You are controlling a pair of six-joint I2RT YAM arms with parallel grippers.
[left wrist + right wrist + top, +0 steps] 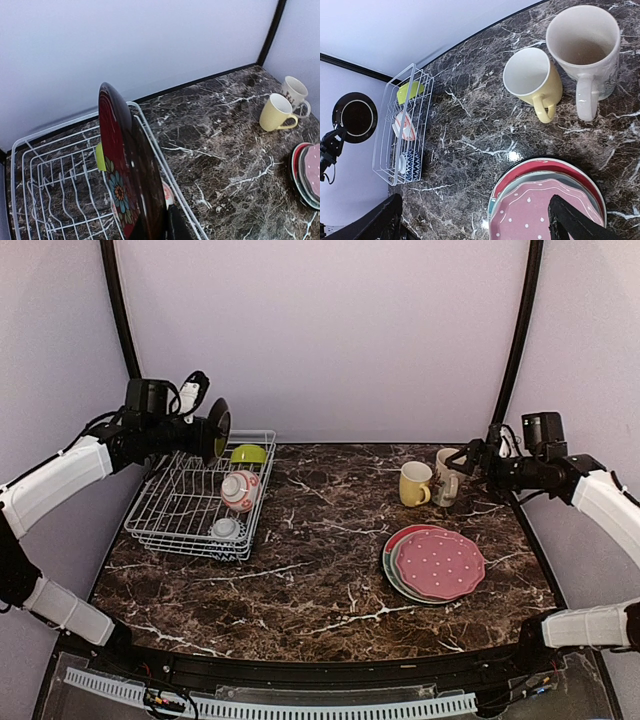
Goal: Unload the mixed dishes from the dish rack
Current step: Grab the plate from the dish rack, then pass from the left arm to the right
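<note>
Shows, from above, a dark marbled counter (320,600) with a white wire dish rack (180,543) at its left rear. Finds the left pincer (205,430) pinching the rim of a dark plate (218,430), held on edge in the air above the rear of the rack. Adds, from the left wrist view, a flower-printed face on that plate and a grip low on its rim. Counts three pieces in the rack: a lime-green bowl (248,453) at the back, a red-and-white bowl (240,490) in the middle, a striped small bowl (227,529) at the front. Places the unloaded pieces on the right of the counter: a yellow mug (414,483) just beside a cream patterned mug (447,475), and, nearer the arms, a stack of a red and a grey-green plate topped by a pink dotted one. Finds the right pincer (470,455) spread wide and empty, hovering just beside the cream patterned mug. Step in hand, as judged: carrying the dark plate across to the right pincer. To do it well: keep the pinch tight, carry high enough to clear the rack's right wall and the bowls, bring it gently between the right pincer's open fingers, let go only once they hold it, and steer clear of the mugs.
</note>
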